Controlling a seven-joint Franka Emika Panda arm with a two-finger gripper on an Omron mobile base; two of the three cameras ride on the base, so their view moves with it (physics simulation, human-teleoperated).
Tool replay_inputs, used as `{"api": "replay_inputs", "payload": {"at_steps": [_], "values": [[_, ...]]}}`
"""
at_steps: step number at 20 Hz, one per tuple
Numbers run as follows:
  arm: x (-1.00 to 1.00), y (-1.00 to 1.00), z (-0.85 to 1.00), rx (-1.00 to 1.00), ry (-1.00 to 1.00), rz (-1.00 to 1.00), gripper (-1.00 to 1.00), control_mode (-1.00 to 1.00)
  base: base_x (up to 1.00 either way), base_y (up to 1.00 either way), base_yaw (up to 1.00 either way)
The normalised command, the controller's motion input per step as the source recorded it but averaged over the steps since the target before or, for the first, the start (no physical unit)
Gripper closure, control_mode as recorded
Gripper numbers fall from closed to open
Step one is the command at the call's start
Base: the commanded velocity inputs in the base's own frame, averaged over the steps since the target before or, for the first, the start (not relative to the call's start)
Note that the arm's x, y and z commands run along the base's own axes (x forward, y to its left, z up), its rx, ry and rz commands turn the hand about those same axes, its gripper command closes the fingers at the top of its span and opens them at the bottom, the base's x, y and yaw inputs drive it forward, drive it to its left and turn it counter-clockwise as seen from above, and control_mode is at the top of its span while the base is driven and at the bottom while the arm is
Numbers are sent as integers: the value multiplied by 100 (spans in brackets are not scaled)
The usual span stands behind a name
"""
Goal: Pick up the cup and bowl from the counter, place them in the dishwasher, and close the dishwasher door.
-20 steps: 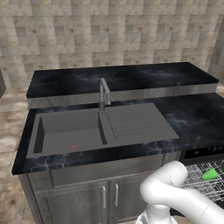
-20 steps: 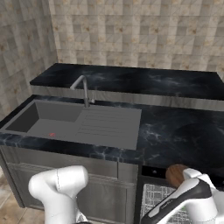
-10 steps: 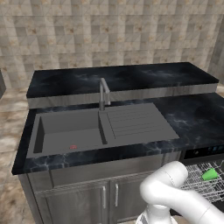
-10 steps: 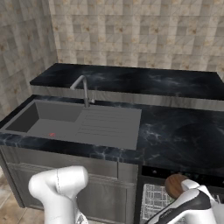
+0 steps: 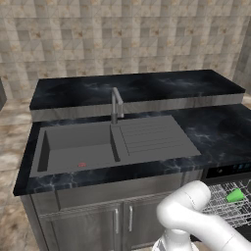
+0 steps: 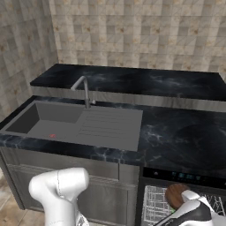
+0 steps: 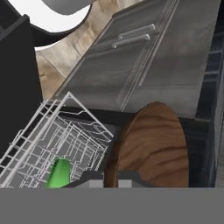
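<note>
The bowl (image 7: 151, 146) is clamped edge-on in the closed gripper (image 7: 110, 178), hanging over the back left part of the dishwasher's white wire rack (image 7: 57, 144), while the cup (image 7: 58, 173) already lies in the rack's near left part. Let go too high or tilted, the bowl could roll off the wires or knock the cup. The black marbled counter (image 5: 220, 130) stands above, beside a grey sink (image 5: 78, 149), under a tiled wall.

The pincer (image 7: 111, 178) grips the brown bowl (image 7: 151, 146) beside the wire rack (image 7: 57, 140) holding the green cup (image 7: 59, 174).
</note>
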Motion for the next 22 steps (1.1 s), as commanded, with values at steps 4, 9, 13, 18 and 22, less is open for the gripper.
{"api": "replay_inputs", "payload": {"at_steps": [4, 9, 13, 18, 22], "values": [[-6, -8, -39, 0, 0, 0, 100, -100, 0, 0, 0], [-1, -25, -28, -2, 0, 0, 100, -100, 0, 0, 0], [0, -36, -13, -2, 0, 0, 100, -100, 0, 0, 0], [0, -37, -28, 0, 1, 0, 100, -100, 0, 0, 0], [2, -33, -37, 0, 2, 0, 100, -100, 0, 0, 0]]}}
